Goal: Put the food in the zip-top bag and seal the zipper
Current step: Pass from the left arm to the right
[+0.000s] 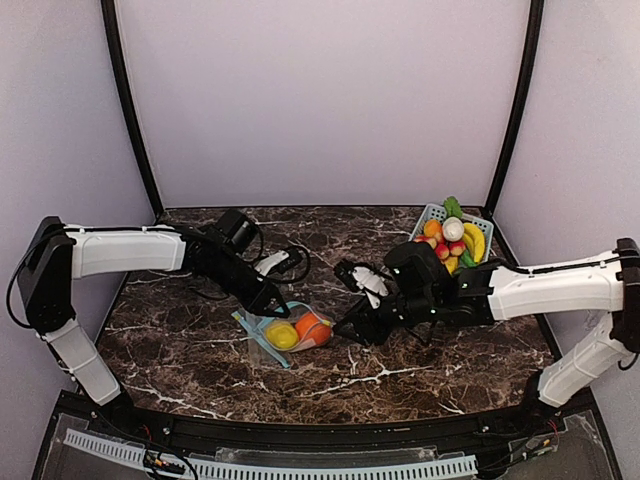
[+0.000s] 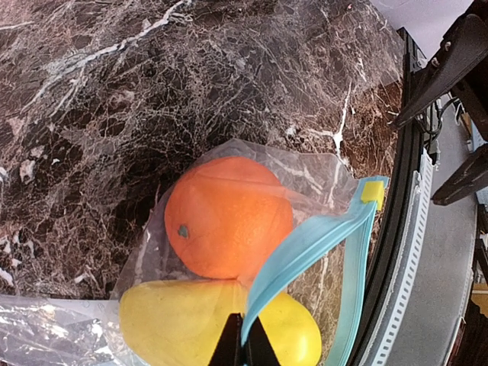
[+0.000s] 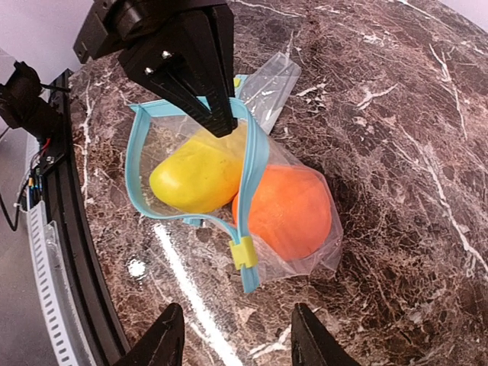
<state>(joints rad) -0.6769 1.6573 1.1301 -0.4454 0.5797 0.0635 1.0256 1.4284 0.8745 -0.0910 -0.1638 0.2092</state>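
The zip-top bag (image 3: 137,175) lies near the middle of the worktop (image 1: 400,370), long axis left to right, its blue mouth toward the left edge. Inside sit the yellow oblong (image 3: 194,175) and the orange ball (image 3: 286,210), touching. The left gripper (image 3: 221,122), on a low outstretched arm, is clenched on the zipper rim. The right gripper (image 3: 238,335) points at the bag, jaws released and empty.

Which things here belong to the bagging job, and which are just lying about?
In the job: zip-top bag, orange ball and yellow fruit inside it, left gripper pinching its zipper, open right gripper.
Lying about: basket of other toy food.
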